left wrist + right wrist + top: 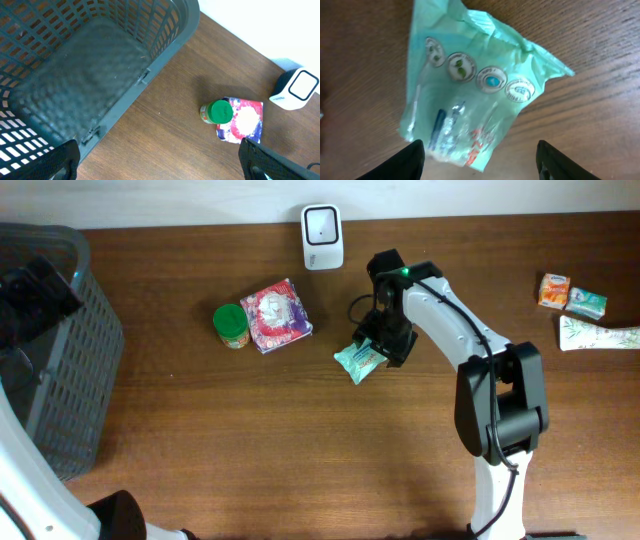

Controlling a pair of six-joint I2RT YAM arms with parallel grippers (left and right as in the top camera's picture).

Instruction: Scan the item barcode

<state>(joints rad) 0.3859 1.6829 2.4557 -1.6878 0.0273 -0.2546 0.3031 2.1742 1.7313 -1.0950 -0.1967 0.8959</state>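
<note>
Teal packet (470,85): flat on table (300,460) | grey basket (85,370): contents unclear, blurred

top-down overhead, right wrist close over table (250,440)

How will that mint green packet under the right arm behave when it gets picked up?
The mint green packet looks like thin crinkled film, so it will probably flop and crumple rather than hold shape. It lies flat and seems light, unlikely to roll. Its glossy surface may slip on the wooden table if pushed.
</note>
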